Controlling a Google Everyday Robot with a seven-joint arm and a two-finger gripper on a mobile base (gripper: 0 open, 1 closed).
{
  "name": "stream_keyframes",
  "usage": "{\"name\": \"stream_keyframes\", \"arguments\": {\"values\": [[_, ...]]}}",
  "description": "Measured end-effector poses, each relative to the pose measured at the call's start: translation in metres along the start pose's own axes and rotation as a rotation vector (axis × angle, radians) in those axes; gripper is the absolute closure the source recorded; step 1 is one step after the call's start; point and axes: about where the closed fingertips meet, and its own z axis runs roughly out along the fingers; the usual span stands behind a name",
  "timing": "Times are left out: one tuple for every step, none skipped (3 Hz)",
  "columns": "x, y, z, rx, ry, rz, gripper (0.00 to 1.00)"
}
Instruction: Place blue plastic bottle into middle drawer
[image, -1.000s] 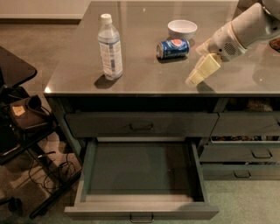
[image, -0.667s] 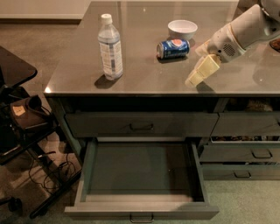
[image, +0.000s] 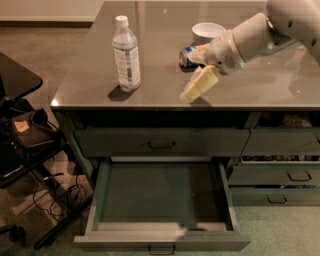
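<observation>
Reach seems to be the step in hand, since the blue plastic bottle (image: 126, 55) stands upright on the desk (image: 265, 90), cap on, near the left edge, with nothing touching it. It stands alone on open surface at its sides, which leaves room for a side-on grasp around the labelled body.

The hand (image: 200, 83) hangs low over the desk near the front edge, at about 3 o'clock from the bottle and well apart from it, slanting down and to the left off the pale arm (image: 255, 37) that enters from the upper right. It is fully open. It has hold of nothing that I can see, and the bottle is plainly not in it.

At 12 o'clock from the hand lies a blue Pepsi can (image: 188, 53) on its side, partly hidden behind the wrist, and beyond it sits a small white bowl (image: 207, 31). Both are bystanders, though close enough that a careless swing could knock them.

The middle drawer (image: 160, 197) is pulled well out at 6 o'clock from the desk front, its flat bottom bare, ready to take the bottle from above. The top drawer (image: 160, 142) over it is shut, so it does not overhang the opening. Narrower drawers (image: 295, 175) stand at 3 o'clock.
</observation>
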Motion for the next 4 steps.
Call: {"name": "stream_keyframes", "arguments": {"values": [[-0.049,-0.007,0.014,0.013,-0.105,-0.048,0.0],[-0.085,-0.032,0.019,0.072,-0.21,-0.041,0.0],[-0.087,-0.035,0.019,0.084,-0.218,-0.041,0.0],[-0.085,-0.042,0.033,0.083,-0.277,-0.037,0.0]]}}
